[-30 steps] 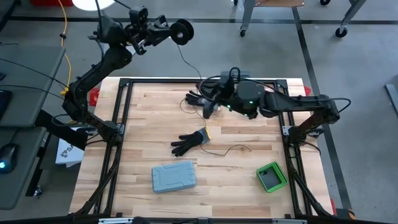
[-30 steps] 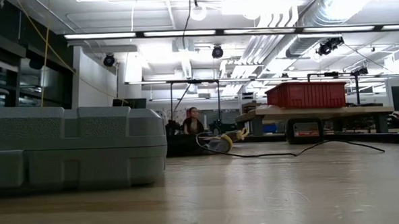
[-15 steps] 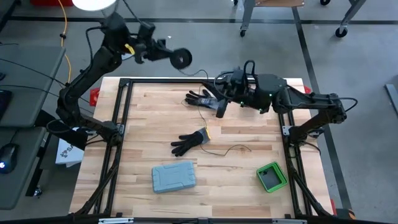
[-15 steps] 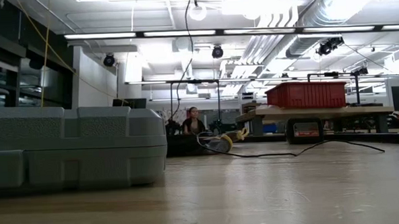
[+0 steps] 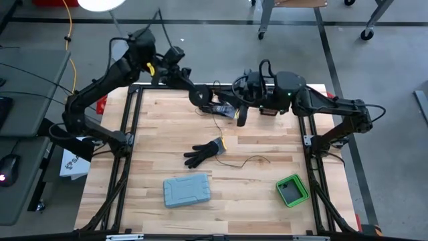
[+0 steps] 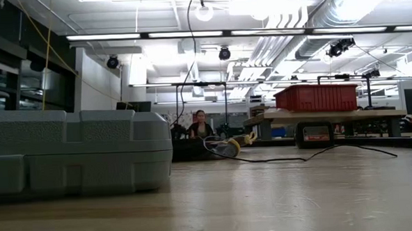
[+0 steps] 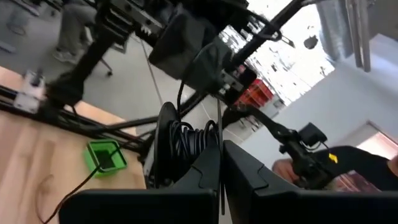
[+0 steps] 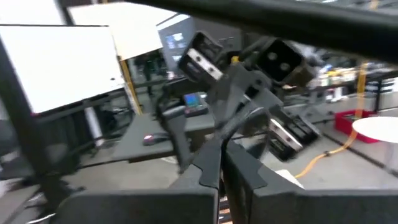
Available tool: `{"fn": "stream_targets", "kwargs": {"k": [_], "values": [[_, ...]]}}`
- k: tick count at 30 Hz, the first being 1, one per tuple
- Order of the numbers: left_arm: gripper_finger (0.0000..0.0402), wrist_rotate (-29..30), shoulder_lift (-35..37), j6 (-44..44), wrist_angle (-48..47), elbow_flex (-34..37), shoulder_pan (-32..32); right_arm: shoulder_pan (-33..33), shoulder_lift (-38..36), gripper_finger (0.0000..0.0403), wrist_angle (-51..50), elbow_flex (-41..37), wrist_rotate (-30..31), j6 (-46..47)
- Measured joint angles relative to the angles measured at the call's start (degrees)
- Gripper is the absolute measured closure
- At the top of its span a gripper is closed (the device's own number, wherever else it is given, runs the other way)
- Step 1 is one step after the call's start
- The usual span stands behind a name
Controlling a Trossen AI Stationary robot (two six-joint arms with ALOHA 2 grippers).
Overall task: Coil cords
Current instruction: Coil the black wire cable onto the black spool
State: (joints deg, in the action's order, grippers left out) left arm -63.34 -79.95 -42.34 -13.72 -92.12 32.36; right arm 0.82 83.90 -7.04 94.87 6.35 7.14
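Both hands sit near the table's far edge, left hand [image 5: 198, 98] clamping the coil [image 7: 186, 144], right hand [image 5: 239, 115] pinching the cord [image 5: 244, 161], so one hard tug could unravel it.

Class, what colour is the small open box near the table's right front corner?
Green box, with a dark inside; the high view shows it best.

No readable text, label, brand, number or sign can be made out in any view. Markings on the grey case [image 5: 187, 191], the green box [image 5: 292, 190] right of it and the red bin [image 6: 315, 97] are too small or blurred to be read.
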Motion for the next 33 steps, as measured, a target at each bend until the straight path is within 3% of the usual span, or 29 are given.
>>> {"fn": "stream_targets", "kwargs": {"k": [7,15,20,26,33], "values": [[0.0401,-1.35,-2.32,-2.46,0.42,0.0,-4.77,1.16,0.0,0.0403,-0.03,0.0,-7.47,0.37],[0.0401,-7.46,-5.01,-8.98,6.9,0.0,-9.69,2.97,0.0,0.0403,-0.01,0.0,-20.99,0.76],[0.0401,-8.08,-5.92,-13.59,14.9,0.0,-12.42,4.38,0.32,0.0403,-0.19,0.0,-21.9,1.85],[0.0401,-6.28,-6.18,-14.63,24.51,0.0,-15.25,4.57,1.4,0.0403,1.41,0.0,-23.11,1.94],[0.0401,2.96,-6.07,-14.99,43.88,0.0,-16.42,4.02,3.84,0.0403,7.53,0.0,-23.83,2.05]]}}
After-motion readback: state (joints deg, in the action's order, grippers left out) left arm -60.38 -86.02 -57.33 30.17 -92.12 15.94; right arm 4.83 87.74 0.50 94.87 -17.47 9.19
